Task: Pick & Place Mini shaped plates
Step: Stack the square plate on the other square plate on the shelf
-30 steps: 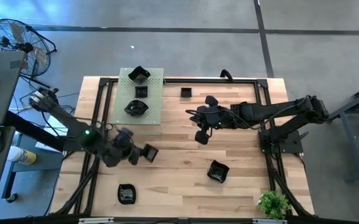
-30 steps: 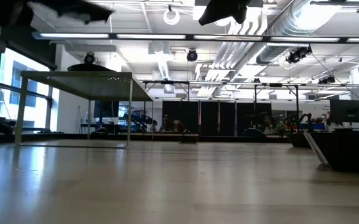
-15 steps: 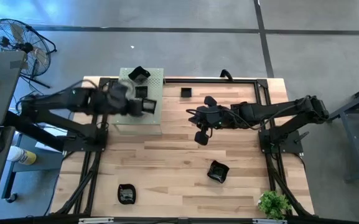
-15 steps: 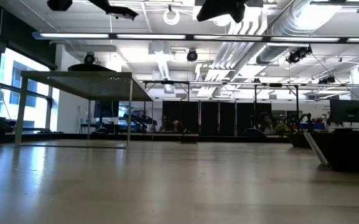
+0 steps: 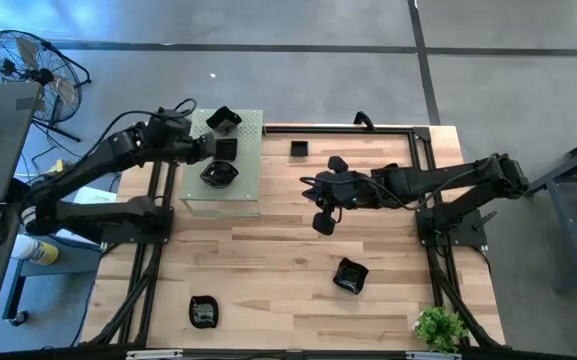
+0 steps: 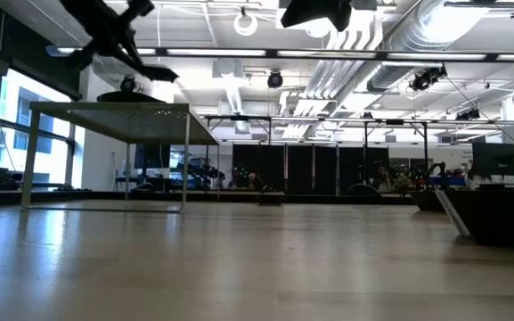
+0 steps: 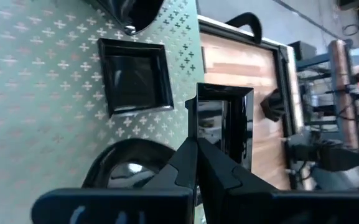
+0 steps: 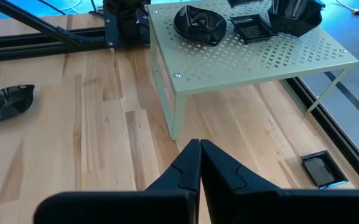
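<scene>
Left hand (image 7: 196, 163) pinches small square plate (image 7: 224, 124) over green board (image 7: 36, 93). Lower flat onto square plate already there. Right hand (image 8: 200, 163) clenched, empty.

Three plates (image 5: 220, 172) lie on the raised board (image 5: 249, 170); others lie on the table (image 5: 268, 270).

No lettering, label, brand mark, number or sign can be read anywhere in these views, neither on the glossy black dishes, the pale green perforated board, the wooden counter, the arms, nor in the room behind.
</scene>
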